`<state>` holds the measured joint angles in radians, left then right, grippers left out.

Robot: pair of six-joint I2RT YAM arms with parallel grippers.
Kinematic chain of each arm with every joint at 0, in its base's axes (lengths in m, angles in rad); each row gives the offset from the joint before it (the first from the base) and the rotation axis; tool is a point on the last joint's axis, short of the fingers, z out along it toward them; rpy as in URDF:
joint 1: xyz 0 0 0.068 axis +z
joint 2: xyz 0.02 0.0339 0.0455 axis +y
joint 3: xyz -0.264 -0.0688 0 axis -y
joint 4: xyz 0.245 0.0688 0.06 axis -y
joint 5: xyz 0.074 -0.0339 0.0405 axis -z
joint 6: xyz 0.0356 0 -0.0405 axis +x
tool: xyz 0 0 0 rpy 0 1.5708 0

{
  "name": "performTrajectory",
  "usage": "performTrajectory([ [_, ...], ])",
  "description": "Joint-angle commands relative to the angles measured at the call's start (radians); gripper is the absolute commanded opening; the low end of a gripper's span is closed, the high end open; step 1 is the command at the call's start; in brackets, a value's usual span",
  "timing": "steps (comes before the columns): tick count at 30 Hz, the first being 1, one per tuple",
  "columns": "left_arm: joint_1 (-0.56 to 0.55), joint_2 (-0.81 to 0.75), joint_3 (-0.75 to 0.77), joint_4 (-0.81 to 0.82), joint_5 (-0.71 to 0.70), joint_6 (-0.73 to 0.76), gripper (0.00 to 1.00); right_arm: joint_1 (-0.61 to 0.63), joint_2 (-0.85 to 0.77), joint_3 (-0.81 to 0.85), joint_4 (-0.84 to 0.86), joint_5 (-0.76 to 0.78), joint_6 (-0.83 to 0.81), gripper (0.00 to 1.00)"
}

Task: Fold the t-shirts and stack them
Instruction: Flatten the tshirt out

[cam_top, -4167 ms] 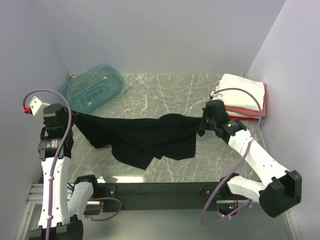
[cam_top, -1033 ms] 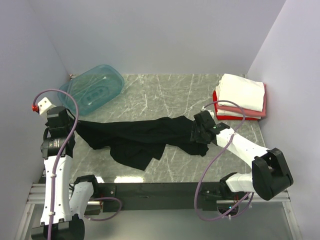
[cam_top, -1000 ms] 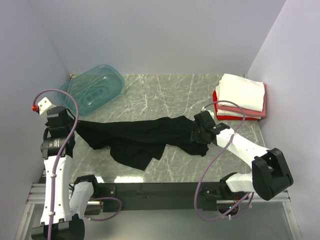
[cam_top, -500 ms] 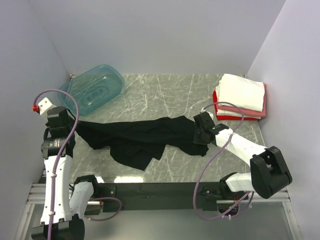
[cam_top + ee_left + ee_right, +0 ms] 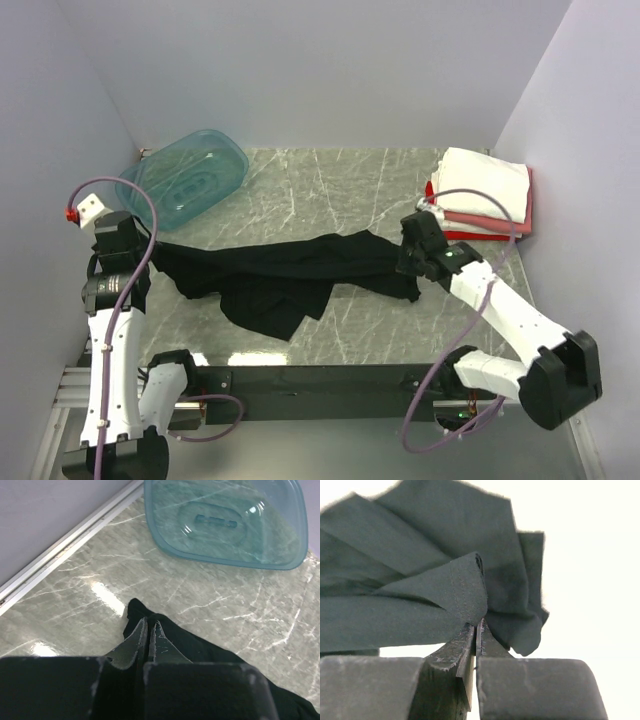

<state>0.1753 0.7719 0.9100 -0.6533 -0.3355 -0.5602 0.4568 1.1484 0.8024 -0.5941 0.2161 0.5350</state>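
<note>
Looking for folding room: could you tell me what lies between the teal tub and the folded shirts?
Only bare marble tabletop, as the top view shows; the black t-shirt lies toward the near edge.

Translucent teal plastic tub (image 5: 185,178) sits at the far left corner of the grey-green marble-patterned table (image 5: 340,185), close to the left wall (image 5: 50,120). Plain pale walls (image 5: 300,70) enclose the table on three sides
</note>
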Motion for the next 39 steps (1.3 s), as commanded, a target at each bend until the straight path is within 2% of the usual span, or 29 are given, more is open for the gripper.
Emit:
performTrajectory([
  [1, 0.006, 0.01, 0.067, 0.029, 0.038, -0.003, 0.01, -0.03, -0.088, 0.135, -0.094, 0.109, -0.04, 0.0],
  [9, 0.006, 0.046, 0.133, 0.024, 0.115, -0.004, 0.01, -0.127, -0.104, 0.271, -0.161, 0.06, -0.135, 0.01],
  [14, 0.006, 0.035, 0.106, 0.008, 0.128, 0.009, 0.01, -0.132, -0.107, 0.175, -0.112, -0.009, -0.126, 0.01],
  [18, 0.004, 0.017, 0.07, 0.007, 0.174, 0.003, 0.01, -0.132, -0.085, 0.094, -0.064, -0.096, -0.112, 0.08],
  [22, 0.004, -0.006, -0.011, 0.037, 0.225, -0.02, 0.01, -0.124, -0.036, -0.033, 0.052, -0.211, -0.075, 0.05],
  [28, 0.006, 0.004, -0.03, 0.029, 0.194, 0.005, 0.0, -0.057, 0.028, -0.114, 0.097, -0.173, -0.033, 0.02],
  [35, 0.006, -0.002, -0.02, 0.026, 0.171, 0.014, 0.0, -0.01, 0.005, -0.18, 0.14, -0.185, 0.014, 0.17],
  [39, 0.004, 0.003, -0.02, 0.023, 0.165, 0.019, 0.01, -0.006, 0.01, -0.172, 0.135, -0.172, 0.014, 0.18],
])
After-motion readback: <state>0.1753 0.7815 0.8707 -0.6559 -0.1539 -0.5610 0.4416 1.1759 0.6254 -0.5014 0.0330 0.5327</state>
